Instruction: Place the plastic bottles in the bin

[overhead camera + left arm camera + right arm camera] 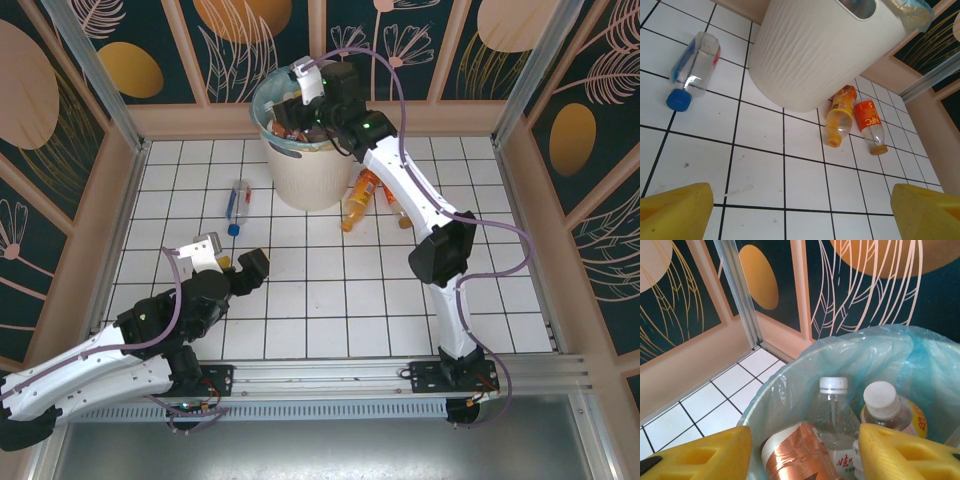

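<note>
We count one bin (300,175). Three plastic bottles (237,205) lie on the tiles: one clear bottle with a blue cap (692,70) and two orange ones, the yellow-labelled bottle (840,117) and the NFC bottle (869,125). Inside the bin we make out three more: two white-capped clear ones, the taller bottle (832,410) and the shorter bottle (885,407), plus one copper-wrapped bottle (795,455); how many lie beneath we cannot tell. We count two arms, the left arm (90,365) and the right arm (440,250)

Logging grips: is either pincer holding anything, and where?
Nothing. The left pincer is open and empty; the right pincer is open over the bin.
</note>
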